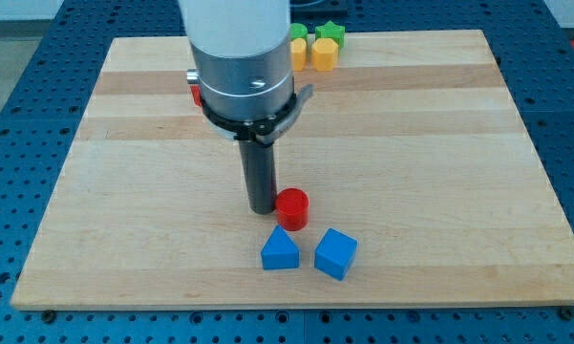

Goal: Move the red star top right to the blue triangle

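Observation:
My tip point(263, 208) rests on the board, touching the left side of a red cylinder point(292, 208). The blue triangle point(280, 250) lies just below the cylinder, toward the view's bottom. A blue cube point(335, 253) sits to the right of the triangle. A small red piece point(196, 95) shows at the left edge of my arm's body, mostly hidden behind it; its shape cannot be made out.
At the view's top edge of the wooden board point(439, 143), right of my arm, stands a cluster: a yellow block point(324, 54), another yellow block point(298, 53), a green star point(330, 32) and a green block point(298, 32).

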Tool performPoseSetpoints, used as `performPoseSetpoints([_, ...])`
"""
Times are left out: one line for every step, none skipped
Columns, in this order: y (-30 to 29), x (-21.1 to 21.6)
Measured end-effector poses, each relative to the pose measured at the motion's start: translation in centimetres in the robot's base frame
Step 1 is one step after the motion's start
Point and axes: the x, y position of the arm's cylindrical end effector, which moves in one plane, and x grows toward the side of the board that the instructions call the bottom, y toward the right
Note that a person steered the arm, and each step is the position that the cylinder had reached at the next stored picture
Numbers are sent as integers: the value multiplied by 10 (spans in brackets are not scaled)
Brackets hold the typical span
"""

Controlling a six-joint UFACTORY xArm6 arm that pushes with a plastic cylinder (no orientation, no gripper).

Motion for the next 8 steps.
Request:
performPoseSetpoints([14,2])
performPoseSetpoints([22,2])
performPoseSetpoints([20,-2])
performPoseSetpoints([-2,-19])
performPoseSetpoints([-37,-40])
performPoseSetpoints([-76,-66])
performPoseSetpoints([-106,-91])
performPoseSetpoints([-127,-120])
